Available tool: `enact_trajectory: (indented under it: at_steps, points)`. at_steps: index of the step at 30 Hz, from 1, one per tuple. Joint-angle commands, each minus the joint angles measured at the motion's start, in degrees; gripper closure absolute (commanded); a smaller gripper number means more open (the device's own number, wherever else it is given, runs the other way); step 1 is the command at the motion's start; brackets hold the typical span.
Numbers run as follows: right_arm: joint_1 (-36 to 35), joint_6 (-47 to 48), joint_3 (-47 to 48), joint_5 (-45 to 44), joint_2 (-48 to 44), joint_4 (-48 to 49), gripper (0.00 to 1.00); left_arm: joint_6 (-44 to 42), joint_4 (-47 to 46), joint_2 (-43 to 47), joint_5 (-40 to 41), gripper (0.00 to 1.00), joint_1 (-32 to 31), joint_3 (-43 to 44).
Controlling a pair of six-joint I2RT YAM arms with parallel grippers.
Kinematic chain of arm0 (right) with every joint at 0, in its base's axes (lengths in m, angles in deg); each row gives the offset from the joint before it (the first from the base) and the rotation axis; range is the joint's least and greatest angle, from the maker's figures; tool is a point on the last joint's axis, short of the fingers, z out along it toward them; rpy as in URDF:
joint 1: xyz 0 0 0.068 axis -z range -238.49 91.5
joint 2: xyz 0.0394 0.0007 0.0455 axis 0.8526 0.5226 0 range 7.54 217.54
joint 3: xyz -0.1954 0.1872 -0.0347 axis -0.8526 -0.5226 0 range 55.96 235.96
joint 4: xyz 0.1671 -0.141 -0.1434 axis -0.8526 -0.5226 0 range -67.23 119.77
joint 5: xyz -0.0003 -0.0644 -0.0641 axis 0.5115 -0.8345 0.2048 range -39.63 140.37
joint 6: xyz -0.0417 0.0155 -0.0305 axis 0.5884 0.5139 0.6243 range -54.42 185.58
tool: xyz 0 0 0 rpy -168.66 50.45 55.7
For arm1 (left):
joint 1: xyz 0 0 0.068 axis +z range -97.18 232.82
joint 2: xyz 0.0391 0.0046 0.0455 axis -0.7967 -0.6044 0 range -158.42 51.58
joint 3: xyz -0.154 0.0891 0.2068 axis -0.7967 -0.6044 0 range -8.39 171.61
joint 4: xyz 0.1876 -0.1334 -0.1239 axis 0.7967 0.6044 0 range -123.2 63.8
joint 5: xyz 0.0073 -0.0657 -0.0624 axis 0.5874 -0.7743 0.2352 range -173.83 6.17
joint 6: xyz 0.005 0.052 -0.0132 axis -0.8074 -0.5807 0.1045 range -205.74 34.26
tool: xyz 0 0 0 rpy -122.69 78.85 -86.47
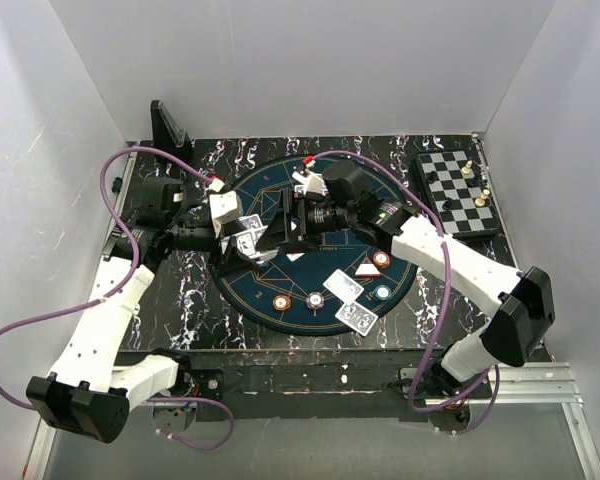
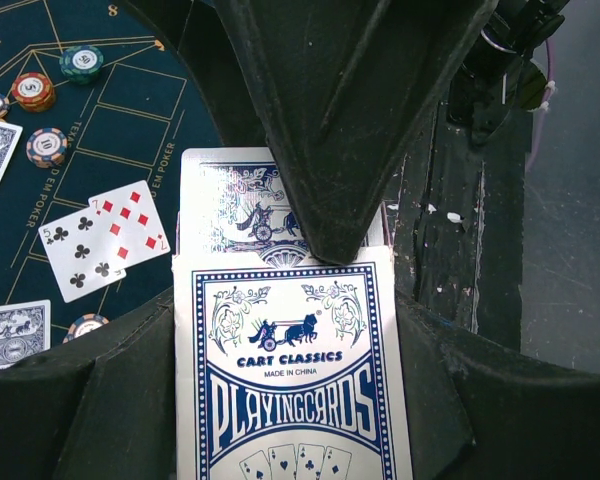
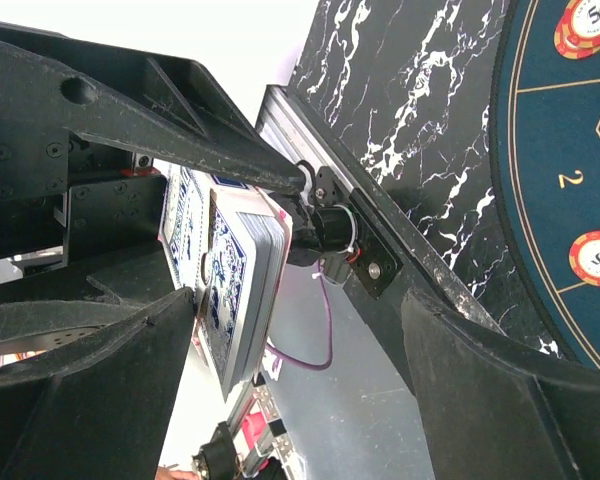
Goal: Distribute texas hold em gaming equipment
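My left gripper [image 2: 290, 400] is shut on a blue-and-white playing-card box [image 2: 292, 372], and the deck [image 2: 230, 200] sticks out of its far end. In the top view this gripper [image 1: 246, 246] hovers over the left part of the mat. My right gripper [image 1: 283, 230] faces it, open; one of its fingers [image 2: 350, 120] lies over the deck. From the right wrist, the deck [image 3: 242, 290] stands beside one finger [image 3: 110, 390], and the jaws [image 3: 298, 300] gape wide. Face-down cards [image 1: 343, 286] and striped chips [image 1: 281, 301] lie on the mat, near a red-white triangle marker [image 1: 367, 268].
The round dark-blue mat [image 1: 255, 290] covers the middle of the marbled table. A chessboard [image 1: 457, 190] with small pieces sits at the back right. A five of clubs and a seven of diamonds [image 2: 105, 238] lie face up. A black stand [image 1: 167, 125] rises at the back left.
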Motion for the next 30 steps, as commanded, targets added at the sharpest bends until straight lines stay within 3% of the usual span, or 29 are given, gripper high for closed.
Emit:
enact_trajectory:
  at_steps: [1, 10, 22, 30]
  points:
    - [0.0, -1.2, 2.4, 0.6, 0.1, 3.8, 0.09, -0.2, -0.4, 1.0, -2.2, 0.57, 0.2, 1.6]
    - [0.9, -1.8, -0.4, 0.1, -2.0, 4.1, 0.36, 0.7, -0.6, 1.0, -3.0, 0.57, 0.2, 2.2]
    - [3.4, -2.7, -5.0, -0.4, -6.4, 4.5, 0.43, 1.7, -0.7, 0.7, -3.5, 0.57, 0.1, 3.3]
    - [4.6, -2.7, -4.8, -1.1, -9.2, 3.0, 0.57, 1.4, -0.7, 0.7, -3.1, 0.57, 0.1, 3.0]
